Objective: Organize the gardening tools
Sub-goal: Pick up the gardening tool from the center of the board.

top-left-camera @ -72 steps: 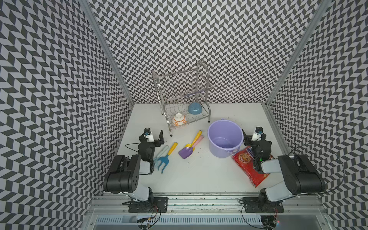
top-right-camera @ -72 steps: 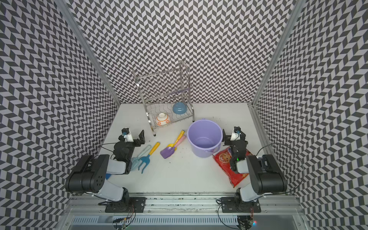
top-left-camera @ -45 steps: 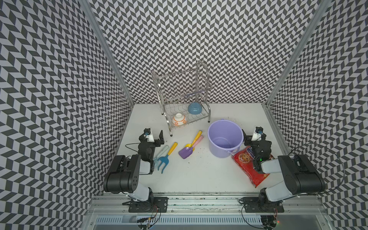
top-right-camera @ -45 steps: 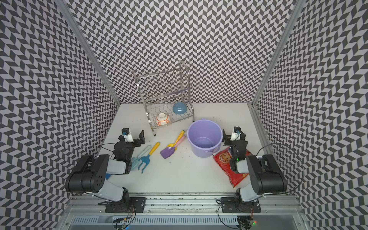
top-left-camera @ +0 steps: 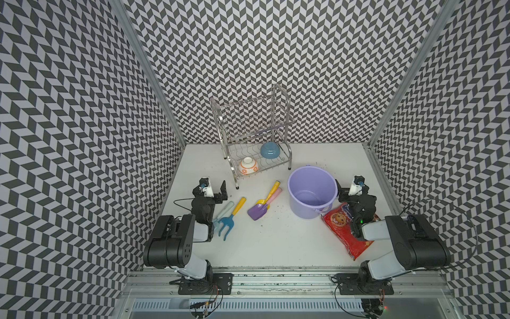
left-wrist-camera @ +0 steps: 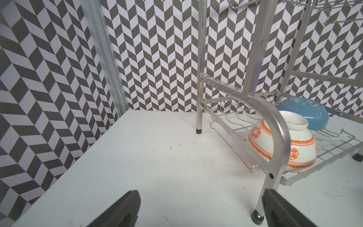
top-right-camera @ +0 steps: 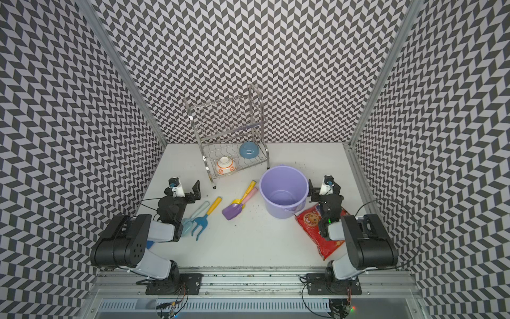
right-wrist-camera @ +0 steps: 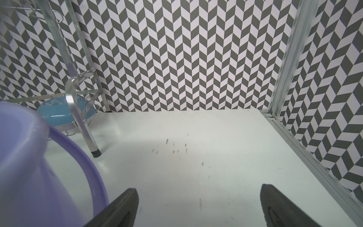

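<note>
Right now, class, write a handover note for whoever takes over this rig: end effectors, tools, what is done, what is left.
Left end effector: open, empty, near the rack.
Right end effector: open, empty, beside the bucket.
Tools: blue fork and pale-blue trowel side by side by the left arm; purple scoop and yellow scoop overlap, nearer the bucket.
Done: nothing; bucket empty.
Left: all the tools.

On the tabletop (top-left-camera: pixel 276 248), a rack (top-left-camera: pixel 249 129) stands at the back with two bowls (top-left-camera: pixel 248 167) on its lower shelf. Before it, left to right, lie the trowel (top-left-camera: pixel 226 207) and fork (top-left-camera: pixel 233 214) side by side, two touching scoops (top-left-camera: pixel 258 213), a bucket (top-left-camera: pixel 309 213) and a snack bag (top-left-camera: pixel 342 229).
</note>
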Robot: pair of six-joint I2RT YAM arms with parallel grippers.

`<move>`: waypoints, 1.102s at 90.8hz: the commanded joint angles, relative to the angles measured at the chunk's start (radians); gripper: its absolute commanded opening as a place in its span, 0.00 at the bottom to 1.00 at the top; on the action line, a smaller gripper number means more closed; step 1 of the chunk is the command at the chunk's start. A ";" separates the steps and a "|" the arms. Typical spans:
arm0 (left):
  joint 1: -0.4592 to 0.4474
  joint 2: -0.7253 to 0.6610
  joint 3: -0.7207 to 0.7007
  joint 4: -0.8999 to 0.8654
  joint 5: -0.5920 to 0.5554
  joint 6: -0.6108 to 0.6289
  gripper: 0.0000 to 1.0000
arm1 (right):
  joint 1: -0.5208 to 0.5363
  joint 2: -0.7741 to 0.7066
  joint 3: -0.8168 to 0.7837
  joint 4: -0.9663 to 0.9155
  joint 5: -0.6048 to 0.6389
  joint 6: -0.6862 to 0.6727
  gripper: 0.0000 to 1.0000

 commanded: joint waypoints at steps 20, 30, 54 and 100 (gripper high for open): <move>0.036 -0.017 -0.003 0.019 0.066 -0.012 1.00 | 0.003 -0.091 0.020 -0.053 0.038 0.010 1.00; 0.050 -0.068 0.030 -0.090 0.044 -0.040 1.00 | 0.003 -0.155 0.088 -0.228 0.078 0.028 1.00; 0.052 -0.185 0.059 -0.212 -0.029 -0.070 1.00 | 0.011 -0.265 0.258 -0.572 0.197 0.173 1.00; -0.079 -0.396 0.051 -0.315 -0.140 -0.213 1.00 | 0.138 -0.330 0.505 -1.024 0.361 0.253 1.00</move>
